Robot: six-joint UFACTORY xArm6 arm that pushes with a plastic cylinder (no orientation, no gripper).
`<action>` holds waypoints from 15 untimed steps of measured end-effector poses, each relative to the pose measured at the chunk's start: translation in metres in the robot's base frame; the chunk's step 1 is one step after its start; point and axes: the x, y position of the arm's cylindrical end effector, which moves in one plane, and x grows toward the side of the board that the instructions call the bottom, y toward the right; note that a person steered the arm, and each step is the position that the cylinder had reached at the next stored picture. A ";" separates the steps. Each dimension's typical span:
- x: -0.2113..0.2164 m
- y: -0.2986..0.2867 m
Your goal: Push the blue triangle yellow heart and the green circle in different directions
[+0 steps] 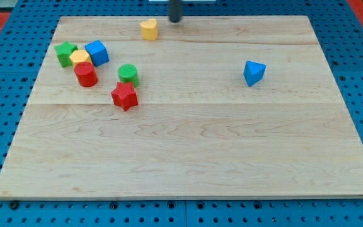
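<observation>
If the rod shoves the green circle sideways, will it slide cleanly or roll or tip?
The green circle stands upright on its flat end, short and squat, so it will probably slide rather than roll or tip. The red star sits close below it, so a downward push would likely knock that. My tip is far off.

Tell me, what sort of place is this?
Probably a robotics lab bench: a pale wooden board lies on a blue perforated table, small blocks like the blue triangle block sit scattered, and my tip, a dark rod's end, stands near the yellow heart block.
</observation>
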 end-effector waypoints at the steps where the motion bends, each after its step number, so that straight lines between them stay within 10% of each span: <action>1: 0.035 -0.050; 5: 0.117 0.050; 8: 0.114 -0.021; 10: 0.199 -0.026; 13: 0.177 0.235; 15: 0.103 0.267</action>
